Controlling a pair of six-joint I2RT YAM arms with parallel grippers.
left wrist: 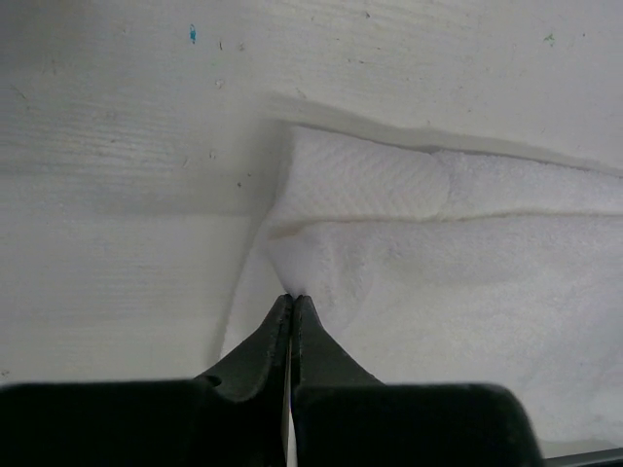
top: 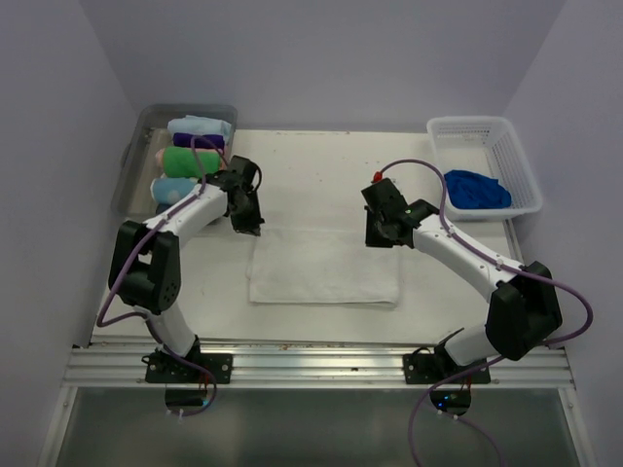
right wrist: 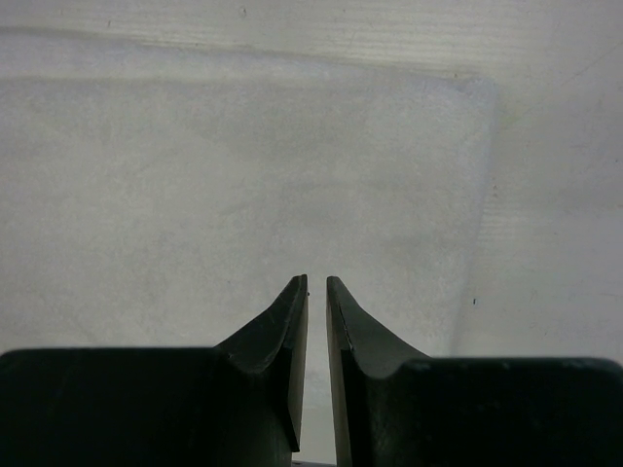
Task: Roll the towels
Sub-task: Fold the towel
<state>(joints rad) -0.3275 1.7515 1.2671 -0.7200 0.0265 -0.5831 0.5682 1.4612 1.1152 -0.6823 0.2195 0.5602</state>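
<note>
The white towel (top: 324,265) was laid flat on the table (top: 321,156) between the arms. The left gripper (left wrist: 292,298) was seen pressed shut at its far left corner, a small peak of cloth pinched at the tips. The right gripper (right wrist: 316,280) was held just above the far right corner, jaws narrowly parted, nothing gripped. The blue towel (top: 477,188) was bunched in the white basket (top: 531,185) at the far right

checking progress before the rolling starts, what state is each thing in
white towel: folded flat on the table, unrolled
blue towel: crumpled in the basket, unrolled
left gripper: shut on the white towel's far-left corner
right gripper: slightly open, empty, above the white towel
green towel: rolled, in the bin
</note>
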